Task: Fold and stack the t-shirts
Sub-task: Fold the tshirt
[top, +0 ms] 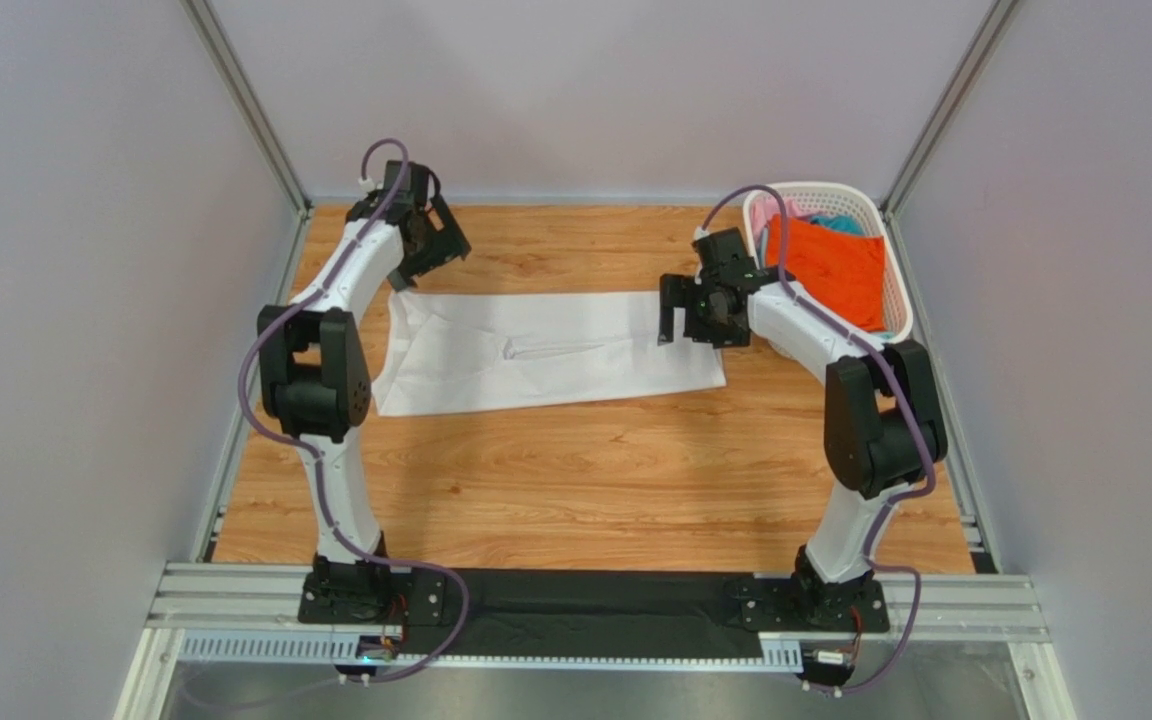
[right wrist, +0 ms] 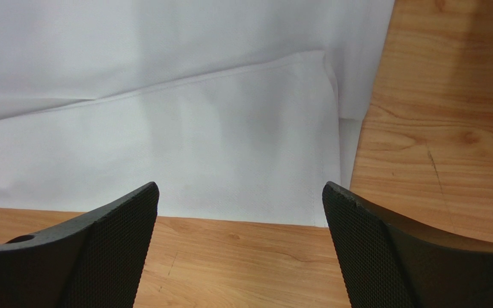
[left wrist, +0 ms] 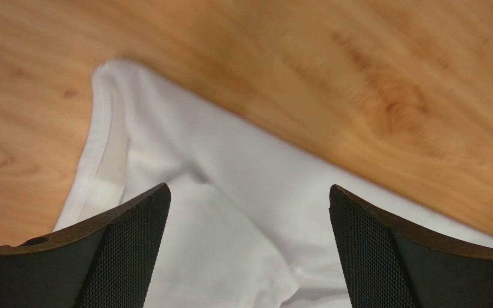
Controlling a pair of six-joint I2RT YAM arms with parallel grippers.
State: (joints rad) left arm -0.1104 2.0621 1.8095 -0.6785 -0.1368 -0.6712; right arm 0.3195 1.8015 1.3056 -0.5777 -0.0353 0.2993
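Observation:
A white t-shirt [top: 537,353] lies folded into a long strip across the far half of the table. My left gripper [top: 420,258] is open and empty, hovering over the shirt's far left corner; the left wrist view shows rumpled white cloth [left wrist: 230,212] between my open fingers [left wrist: 127,250]. My right gripper [top: 684,318] is open and empty above the shirt's far right end; the right wrist view shows the folded cloth edge [right wrist: 230,160] just ahead of my fingers [right wrist: 371,250]. An orange shirt [top: 838,270], with pink and teal cloth behind it, lies in the basket.
The white lattice basket [top: 902,300] stands at the far right corner, close behind my right arm. Grey walls enclose the wooden table [top: 597,480] on three sides. Bare wood lies in front of the shirt.

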